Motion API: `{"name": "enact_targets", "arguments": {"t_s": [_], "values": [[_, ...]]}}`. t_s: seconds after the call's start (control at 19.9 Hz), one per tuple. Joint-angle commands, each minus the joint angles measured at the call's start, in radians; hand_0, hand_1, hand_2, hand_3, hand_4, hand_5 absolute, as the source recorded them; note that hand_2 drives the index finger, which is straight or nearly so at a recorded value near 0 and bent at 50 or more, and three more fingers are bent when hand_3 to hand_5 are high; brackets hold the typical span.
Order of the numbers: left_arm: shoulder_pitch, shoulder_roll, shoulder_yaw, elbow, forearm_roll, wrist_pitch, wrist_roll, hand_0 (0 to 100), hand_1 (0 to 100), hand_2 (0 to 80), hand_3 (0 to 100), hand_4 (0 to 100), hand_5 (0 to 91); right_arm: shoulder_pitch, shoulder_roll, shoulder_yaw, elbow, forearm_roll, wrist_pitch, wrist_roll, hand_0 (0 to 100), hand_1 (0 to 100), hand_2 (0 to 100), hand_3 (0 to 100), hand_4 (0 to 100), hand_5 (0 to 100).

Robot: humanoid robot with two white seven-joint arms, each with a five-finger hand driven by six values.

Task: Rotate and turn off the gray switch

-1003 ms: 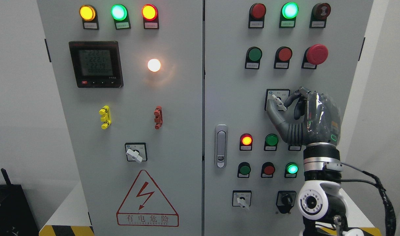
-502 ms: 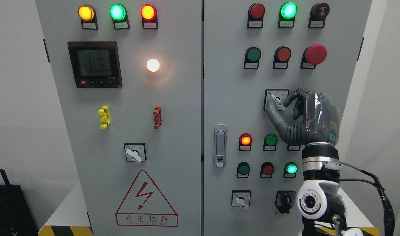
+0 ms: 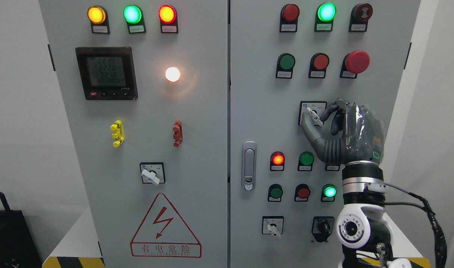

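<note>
The gray rotary switch (image 3: 311, 115) sits on a square plate on the right door of the gray cabinet (image 3: 256, 111), right of centre. Its pale handle is tilted, upper end to the left, lower end to the right. My right hand (image 3: 317, 118) comes up from the lower right. Its thumb lies below and left of the handle and its index finger (image 3: 328, 110) curls in from the right, so it is pinched on the handle. The palm hides the panel just right of the switch. My left arm is out of view.
Similar switches sit on the left door (image 3: 151, 175) and at the lower right door (image 3: 272, 227), beside a black key switch (image 3: 322, 226). A red mushroom button (image 3: 357, 61) is above my hand. Lit lamps (image 3: 278, 159) and a door latch (image 3: 249, 165) lie left of my wrist.
The whole picture has drifted a few pixels to the left. My right hand stays pinched on the switch handle, whose tilt looks the same. The meter digits have changed.
</note>
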Motion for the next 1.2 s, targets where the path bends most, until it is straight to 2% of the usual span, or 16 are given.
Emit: {"name": "enact_targets", "arguments": {"t_s": [0.0, 1.15], "values": [[0.034, 0.000, -0.002, 0.002, 0.000, 0.000, 0.000, 12, 39, 0.0, 0, 0, 0.0, -0.003, 0.000, -0.023, 0.002, -0.001, 0.009, 0.002, 42, 46, 69, 100, 92, 100], [0.034, 0.000, -0.002, 0.000, 0.000, 0.000, 0.000, 12, 39, 0.0, 0, 0, 0.0, -0.008, 0.002, -0.023, 0.002, -0.002, 0.018, 0.002, 54, 43, 71, 100, 92, 100]]}}
